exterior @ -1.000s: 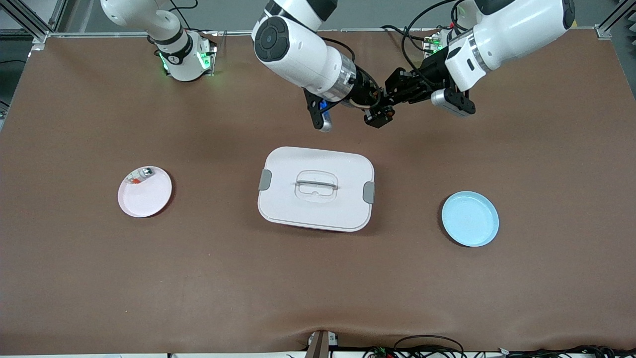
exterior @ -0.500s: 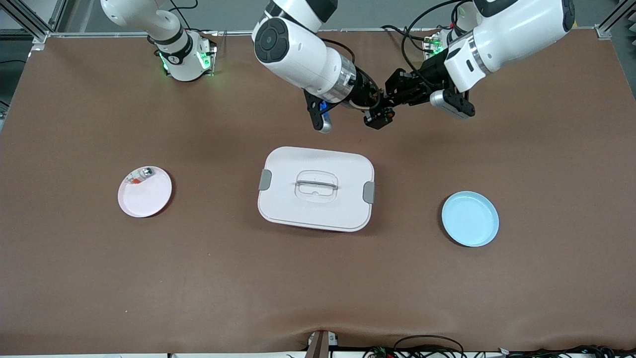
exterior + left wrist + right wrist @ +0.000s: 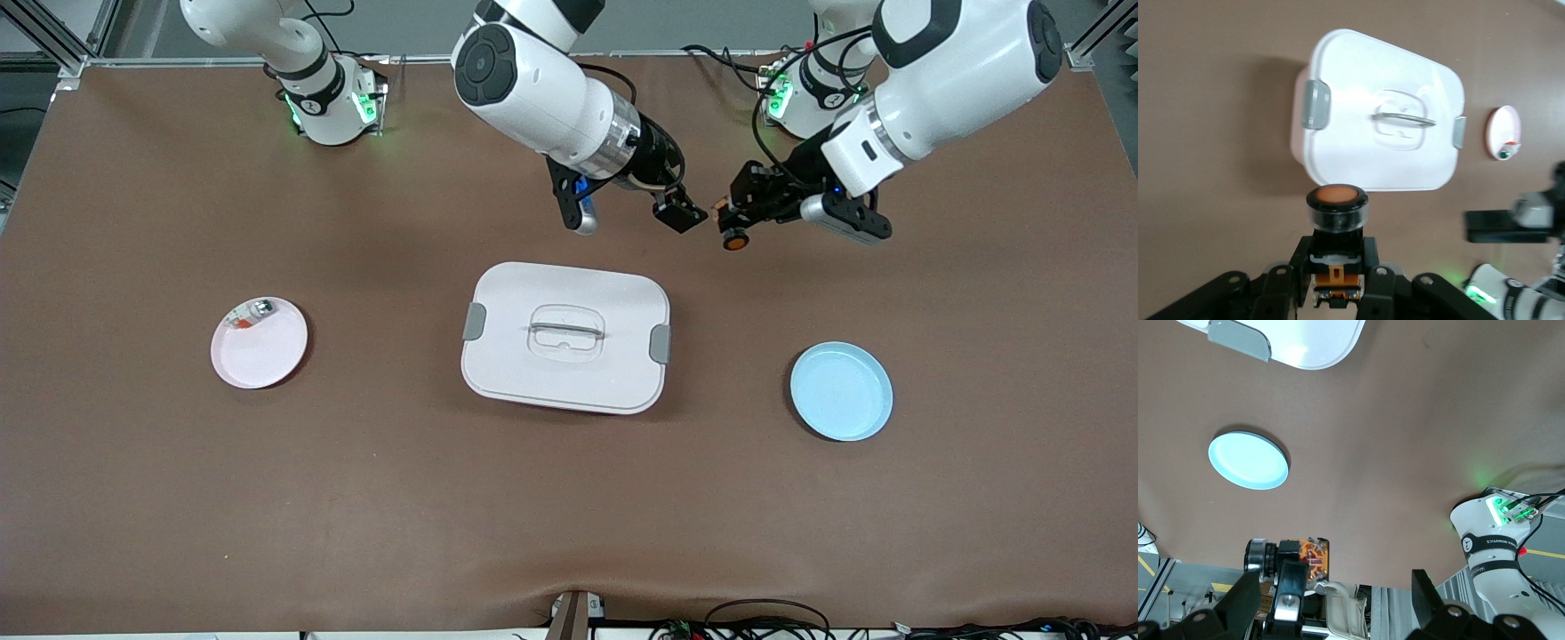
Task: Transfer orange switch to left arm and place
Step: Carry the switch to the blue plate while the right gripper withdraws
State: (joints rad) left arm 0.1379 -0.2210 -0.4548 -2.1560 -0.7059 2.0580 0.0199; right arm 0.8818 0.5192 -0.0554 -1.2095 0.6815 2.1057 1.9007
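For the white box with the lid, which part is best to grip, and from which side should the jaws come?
Probably the recessed handle bar in the middle of the box lid, approached from straight above. The bar is thin and sits in a hollow, so the jaws could close across it. The box body looks too wide, and its grey side latches are flat.

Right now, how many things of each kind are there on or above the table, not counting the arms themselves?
Plates: 2, the pink plate and the light-blue plate
Boxes: 1, the white box
Switches: 1, the orange switch, held in the left gripper
Small silver-and-red pieces: 1, on the pink plate
Total: 5
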